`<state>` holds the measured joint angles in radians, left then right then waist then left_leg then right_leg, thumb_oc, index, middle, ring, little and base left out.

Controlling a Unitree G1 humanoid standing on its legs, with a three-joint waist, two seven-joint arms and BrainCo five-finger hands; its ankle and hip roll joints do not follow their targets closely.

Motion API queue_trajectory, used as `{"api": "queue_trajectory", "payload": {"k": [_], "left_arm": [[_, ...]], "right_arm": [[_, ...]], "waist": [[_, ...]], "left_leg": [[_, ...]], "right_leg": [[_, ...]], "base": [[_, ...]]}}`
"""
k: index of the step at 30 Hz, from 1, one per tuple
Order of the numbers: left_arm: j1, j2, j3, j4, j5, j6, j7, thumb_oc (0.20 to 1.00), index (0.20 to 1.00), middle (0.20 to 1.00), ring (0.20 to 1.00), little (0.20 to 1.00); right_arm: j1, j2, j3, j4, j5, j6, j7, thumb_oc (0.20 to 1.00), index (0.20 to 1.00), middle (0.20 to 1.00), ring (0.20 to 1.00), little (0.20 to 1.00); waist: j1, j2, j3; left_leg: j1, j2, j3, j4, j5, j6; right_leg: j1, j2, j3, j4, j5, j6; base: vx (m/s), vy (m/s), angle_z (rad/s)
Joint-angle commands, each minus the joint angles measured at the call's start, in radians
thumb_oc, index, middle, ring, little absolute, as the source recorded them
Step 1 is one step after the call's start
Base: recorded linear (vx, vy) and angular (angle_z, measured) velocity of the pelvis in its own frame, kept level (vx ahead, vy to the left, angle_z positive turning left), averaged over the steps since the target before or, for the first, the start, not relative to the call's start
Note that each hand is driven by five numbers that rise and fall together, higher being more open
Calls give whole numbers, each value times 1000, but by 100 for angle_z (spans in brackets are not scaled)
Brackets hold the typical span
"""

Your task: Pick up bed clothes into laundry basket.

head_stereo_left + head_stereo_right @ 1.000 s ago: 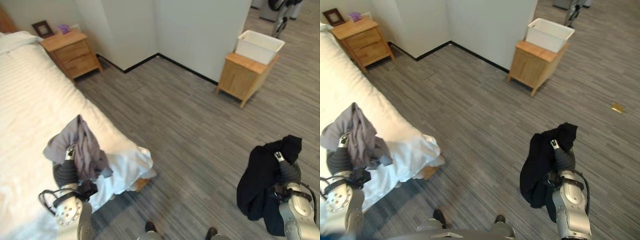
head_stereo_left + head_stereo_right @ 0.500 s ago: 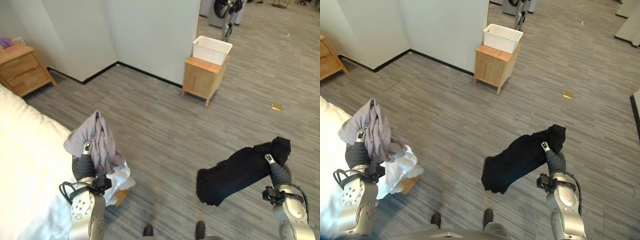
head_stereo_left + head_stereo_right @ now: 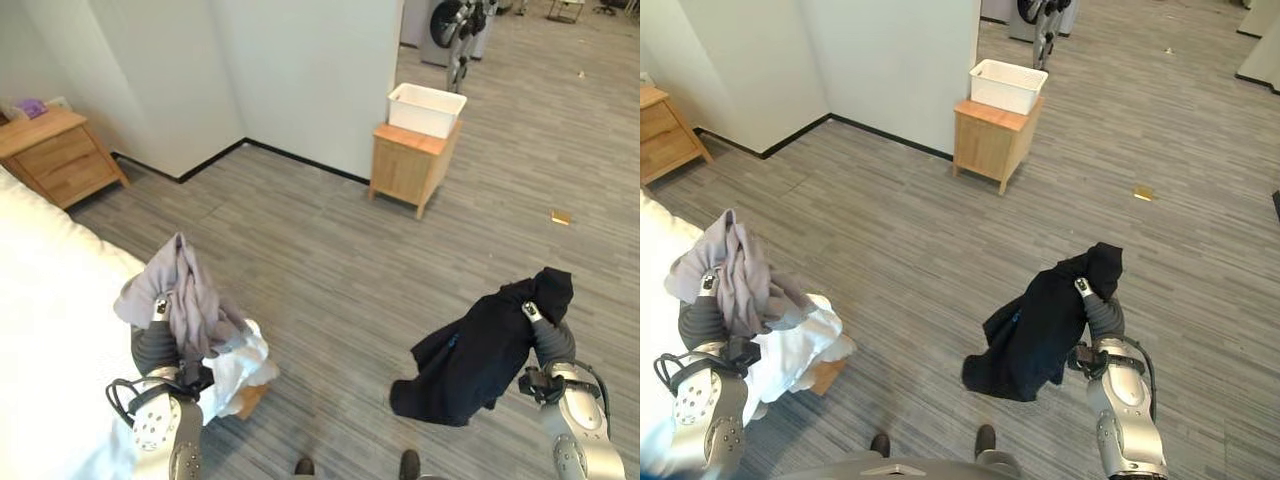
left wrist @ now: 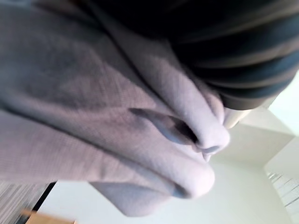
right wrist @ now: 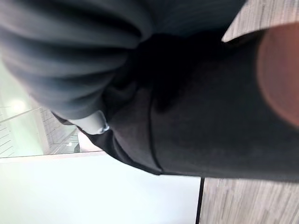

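Grey plank floor [image 3: 330, 250] ahead, left hand [image 3: 152, 340] clamped on grey garment [image 3: 180, 300], right hand [image 3: 548, 335] on black garment [image 3: 480, 355]: carrying step, next reach white basket [image 3: 426, 108].

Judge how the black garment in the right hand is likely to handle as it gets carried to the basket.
Probably floppy: the black garment drapes and hangs below the right hand in loose folds. It looks light, held by one bunched end. The trailing end could swing or catch on the white basket rim.
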<state>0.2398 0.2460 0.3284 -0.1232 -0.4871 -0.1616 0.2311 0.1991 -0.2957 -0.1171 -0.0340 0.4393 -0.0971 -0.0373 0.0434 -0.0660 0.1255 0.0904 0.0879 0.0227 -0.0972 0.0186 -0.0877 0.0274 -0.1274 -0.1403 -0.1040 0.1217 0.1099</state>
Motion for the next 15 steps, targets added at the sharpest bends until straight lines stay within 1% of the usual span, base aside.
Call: {"api": "queue_trajectory", "payload": {"k": [1,2,3,4,5,6,7,8,9,10,11,12,13,14,15], "left_arm": [[-63,96,29,-60,61,-71,16,200,200,200,200,200],[-73,98,34,-49,62,-70,27,200,200,200,200,200],[-79,101,40,-41,63,-71,31,200,200,200,200,200],[-84,109,43,-25,73,-75,36,200,200,200,200,200],[-84,109,43,-25,73,-75,36,200,200,200,200,200],[-99,122,46,-11,68,-88,52,200,200,200,200,200],[-111,127,48,-11,60,-89,51,200,200,200,200,200],[-106,127,48,-19,58,-90,42,200,200,200,200,200],[-120,138,39,-25,61,-88,33,200,200,200,200,200],[-121,139,38,-24,61,-89,33,200,200,200,200,200],[-133,140,29,-19,63,-91,31,200,200,200,200,200],[-139,139,22,-19,65,-92,31,200,200,200,200,200],[-155,137,11,-14,67,-96,34,200,200,200,200,200],[-170,134,4,-17,54,-102,28,200,200,200,200,200],[-202,122,-17,-9,24,-122,38,200,200,200,200,200]], "right_arm": [[-78,-18,-38,-107,6,-70,-8,200,200,200,200,200],[-83,-9,-32,-111,1,-74,-9,200,200,200,200,200],[-89,-2,-26,-113,-5,-76,-7,200,200,200,200,200],[-106,0,-11,-108,-14,-80,-12,200,200,200,200,200],[-107,0,-11,-108,-14,-80,-12,200,200,200,200,200],[-126,5,16,-111,-8,-81,-11,200,200,200,200,200],[-129,8,23,-110,-6,-80,-5,200,200,200,200,200],[-123,5,24,-106,-5,-76,-1,200,200,200,200,200],[-110,-4,20,-103,-12,-76,-4,200,200,200,200,200],[-110,-4,20,-104,-13,-76,-5,200,200,200,200,200],[-105,-2,18,-93,-17,-76,-8,200,200,200,200,200],[-105,-1,18,-93,-23,-79,-13,200,200,200,200,200],[-110,2,19,-101,-31,-86,-19,200,200,200,200,200],[-104,4,12,-110,-28,-83,-17,200,200,200,200,200],[-118,-9,20,-96,-32,-100,-23,200,200,200,200,200]], "waist": [[6,20,15],[9,31,16],[11,42,18],[12,51,26],[14,50,25],[6,56,46],[2,58,50],[-6,57,52],[-24,49,57],[-24,50,57],[-33,46,55],[-37,42,51],[-46,45,43],[-55,44,36],[-73,51,30]], "left_leg": [[-56,-101,32,47,-25,80],[-54,-104,36,46,-29,87],[-52,-106,40,45,-35,94],[-47,-110,57,41,-42,103],[-49,-111,59,41,-41,104],[-31,-104,86,31,-48,100],[-15,-96,101,23,-54,94],[2,-89,107,17,-62,90],[30,-77,108,12,-83,76],[31,-74,107,12,-84,75],[51,-64,106,10,-98,64],[68,-55,112,10,-105,55],[88,-40,115,10,-118,44],[95,-34,113,12,-124,37],[111,3,96,93,-134,20]], "right_leg": [[10,15,-76,76,-96,7],[-4,4,-87,113,-103,13],[-37,-16,-91,182,-99,22],[-94,-46,-97,273,-60,44],[-100,-48,-94,278,-62,44],[-179,-64,-114,303,8,66],[-199,-66,-137,270,10,61],[-199,-62,-145,239,8,54],[-221,-51,-148,172,9,47],[-218,-48,-149,168,10,46],[-229,-44,-153,134,21,50],[-243,-49,-172,113,29,54],[-250,-58,-194,106,41,61],[-242,-60,-189,115,38,58],[-242,-41,-169,168,4,35]], "base": [[104,87,1],[104,112,0],[74,128,-2],[47,95,-4],[79,78,-23],[147,1,-34],[227,-33,-57],[391,-145,-87],[307,-124,-87],[346,-140,-73],[249,-118,-19],[387,-185,-12],[390,-195,-6],[535,-263,-11],[380,-201,-1]]}}
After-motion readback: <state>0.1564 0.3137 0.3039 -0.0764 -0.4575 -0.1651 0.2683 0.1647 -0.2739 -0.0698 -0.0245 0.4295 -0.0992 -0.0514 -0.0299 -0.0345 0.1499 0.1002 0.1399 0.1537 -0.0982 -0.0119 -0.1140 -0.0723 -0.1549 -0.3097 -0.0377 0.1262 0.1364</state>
